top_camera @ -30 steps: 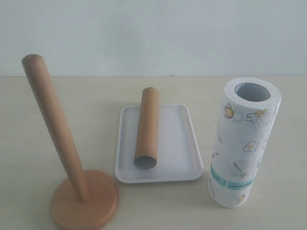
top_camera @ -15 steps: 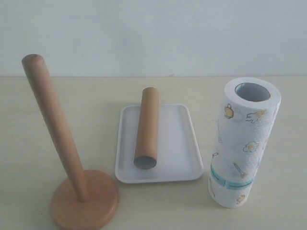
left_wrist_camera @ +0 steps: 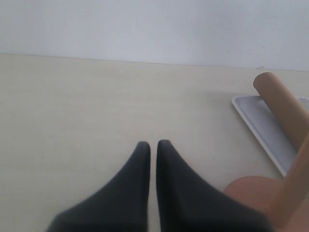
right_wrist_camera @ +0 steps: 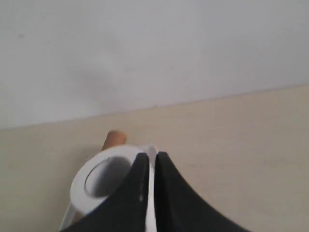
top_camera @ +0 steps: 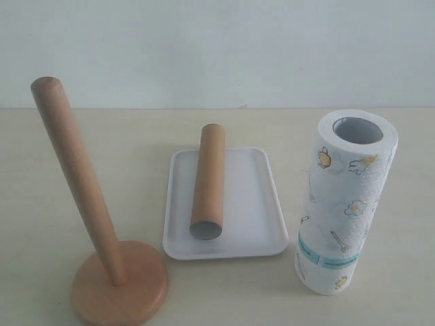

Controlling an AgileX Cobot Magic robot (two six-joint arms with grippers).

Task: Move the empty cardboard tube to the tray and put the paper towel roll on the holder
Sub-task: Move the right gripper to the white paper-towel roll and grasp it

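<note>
The brown cardboard tube (top_camera: 209, 182) lies lengthwise in the white tray (top_camera: 255, 204), its open grey end toward the camera. The paper towel roll (top_camera: 346, 204) stands upright on the table to the right of the tray. Left of the tray stands the wooden holder (top_camera: 76, 183), its pole bare. Neither gripper shows in the exterior view. My left gripper (left_wrist_camera: 153, 143) is shut and empty over bare table, with the holder (left_wrist_camera: 253, 186), tray (left_wrist_camera: 263, 125) and tube (left_wrist_camera: 285, 108) off to one side. My right gripper (right_wrist_camera: 150, 154) is shut, with the roll (right_wrist_camera: 94, 181) and tube end (right_wrist_camera: 115, 138) behind it.
The beige table (top_camera: 136, 136) runs back to a plain white wall (top_camera: 217, 47). Open tabletop lies behind the tray and between the three objects.
</note>
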